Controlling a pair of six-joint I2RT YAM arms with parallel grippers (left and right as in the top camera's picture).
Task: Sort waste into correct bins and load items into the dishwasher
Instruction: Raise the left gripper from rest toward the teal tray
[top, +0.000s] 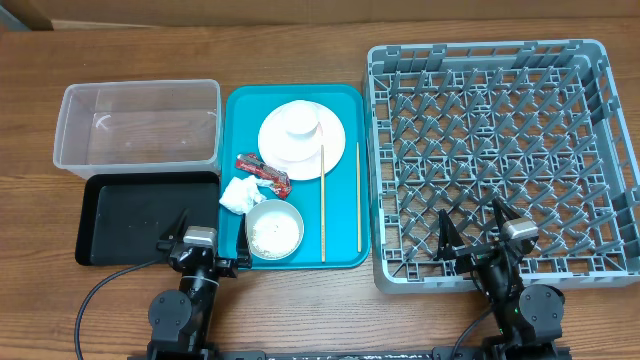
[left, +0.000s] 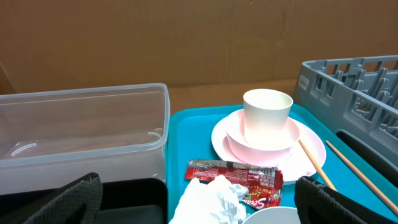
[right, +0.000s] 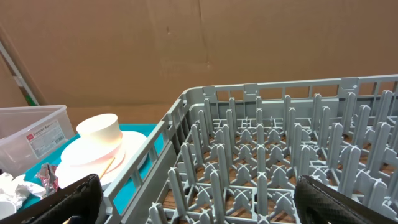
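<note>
Two claws, both spread wide and holding nothing: my left claw (top: 203, 252) hangs well above where the near edge of the black tray (top: 130, 215) meets the teal tray (top: 240, 110), and my right claw (top: 475, 240) hangs over the near wall of the dish rack (top: 380, 150).

Nothing looks sorted yet, by my reading. Just ahead of the left claw lie the crumpled tissue (top: 238, 194) and the red snack wrapper (top: 262, 172), touching each other, with the bowl (top: 273, 230) of loose rice grains (top: 270, 235) beside them. Farther back on the teal tray sits the plate (top: 325, 150), carrying a shallow pink dish (left: 239, 140) and the cup (left: 266, 115) upright on top. The black tray and the clear tub (top: 140, 130) are both bare inside, and no dish stands among the rack's pegs. So all the waste and all the dishware remain to be moved.

For room: the tub's wall rises just beside the teal tray on the left, and the rack's tall lattice wall on the right, so I expect anything leaving the tray must be lifted over an edge. Two chopsticks (top: 322, 200) lie lengthwise between the plate and the rack; one seems to touch the plate's rim, a likely snag. Open table (top: 300, 40) lies beyond the tray.
</note>
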